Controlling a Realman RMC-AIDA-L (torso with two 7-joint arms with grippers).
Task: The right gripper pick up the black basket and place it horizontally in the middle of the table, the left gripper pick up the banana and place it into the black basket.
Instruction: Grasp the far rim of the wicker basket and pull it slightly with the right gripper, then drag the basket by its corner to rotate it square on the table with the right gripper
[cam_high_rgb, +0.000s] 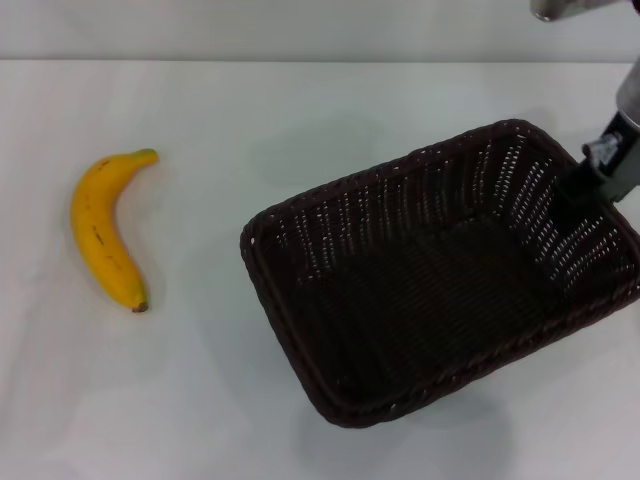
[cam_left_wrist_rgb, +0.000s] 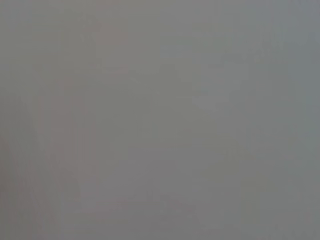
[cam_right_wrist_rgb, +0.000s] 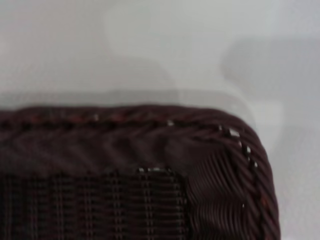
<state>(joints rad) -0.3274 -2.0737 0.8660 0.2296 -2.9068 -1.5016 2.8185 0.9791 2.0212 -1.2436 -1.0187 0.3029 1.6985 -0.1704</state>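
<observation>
Basket first: the large rectangular black basket (cam_high_rgb: 440, 275) of dark woven wicker, with a braided rim and openwork sides, is sitting on the plain white tabletop (cam_high_rgb: 300, 110) toward the robot's right. In the head view it is lying skewed, its long sides running diagonally rather than square to the tabletop's edges, and its open top is facing up so the dark woven floor is showing.

The right gripper (cam_high_rgb: 588, 178), a black finger with a grey metallic part, is reaching in from the right edge and is pressing against the basket's far right wall near the rim. One dark finger is showing on the inside of that wall; whether the fingers are pinching the wicker or standing apart cannot be told from these views. The right wrist view is looking closely at a rounded corner of the basket (cam_right_wrist_rgb: 200, 150), with bare tabletop (cam_right_wrist_rgb: 150, 45) beyond the braided rim.

The single curved yellow banana (cam_high_rgb: 105, 231), speckled with small brown marks, is lying on the tabletop well apart from the basket, on the robot's left. Its greenish stem end is pointing away from the robot and its dark tip is pointing toward the robot.

The left gripper is not appearing in any view; the left wrist view is giving only a flat grey field.
</observation>
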